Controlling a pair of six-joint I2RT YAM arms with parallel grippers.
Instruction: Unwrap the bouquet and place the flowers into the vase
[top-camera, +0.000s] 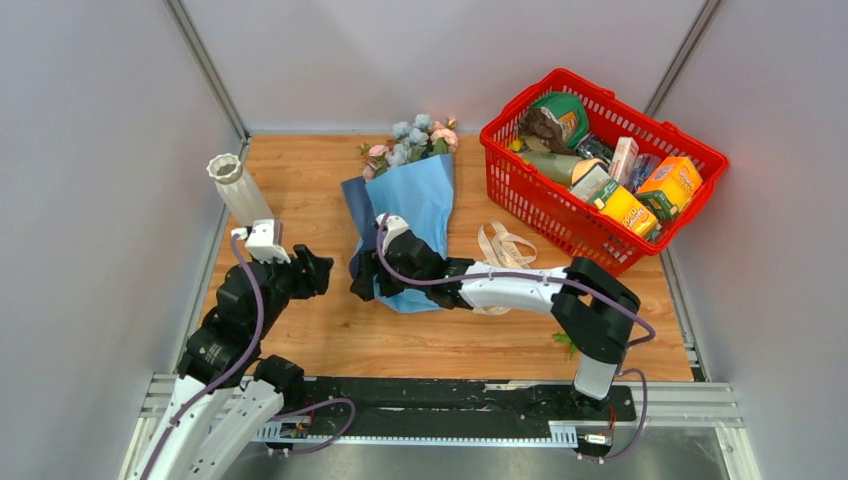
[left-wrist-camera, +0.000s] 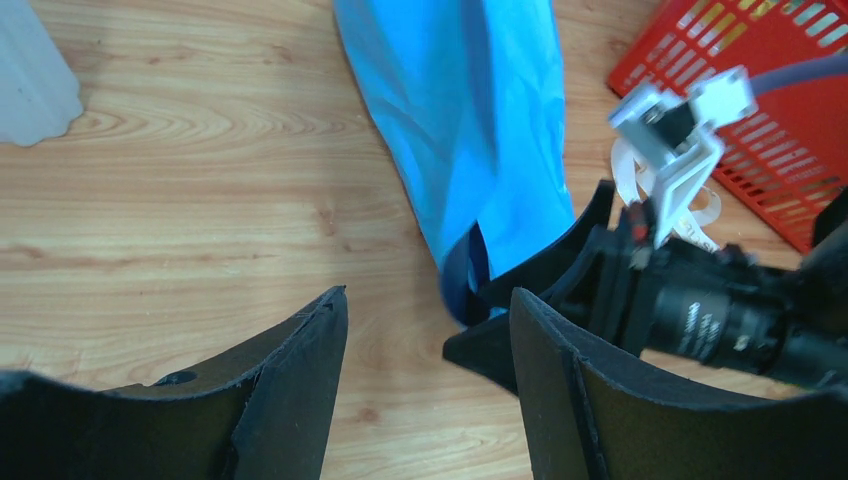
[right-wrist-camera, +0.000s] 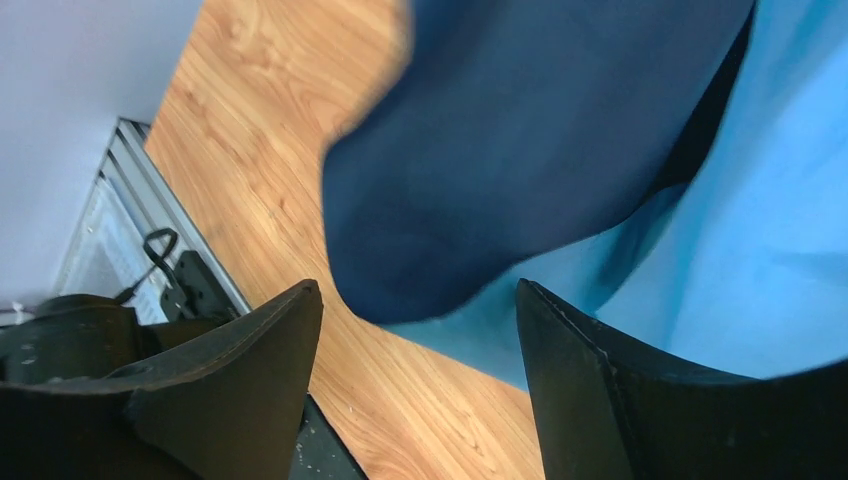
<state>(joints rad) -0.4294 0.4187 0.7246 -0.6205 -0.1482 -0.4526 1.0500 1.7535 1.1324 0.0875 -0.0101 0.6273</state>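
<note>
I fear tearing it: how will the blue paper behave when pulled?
The blue paper is probably floppy: its lower edge folds over itself. It looks thin, so likely light, and it may slide on the smooth wooden table rather than lift.

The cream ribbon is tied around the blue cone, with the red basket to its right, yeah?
No: the top external view shows the ribbon untied, lying loose between the blue cone and the red basket to its right.
</note>
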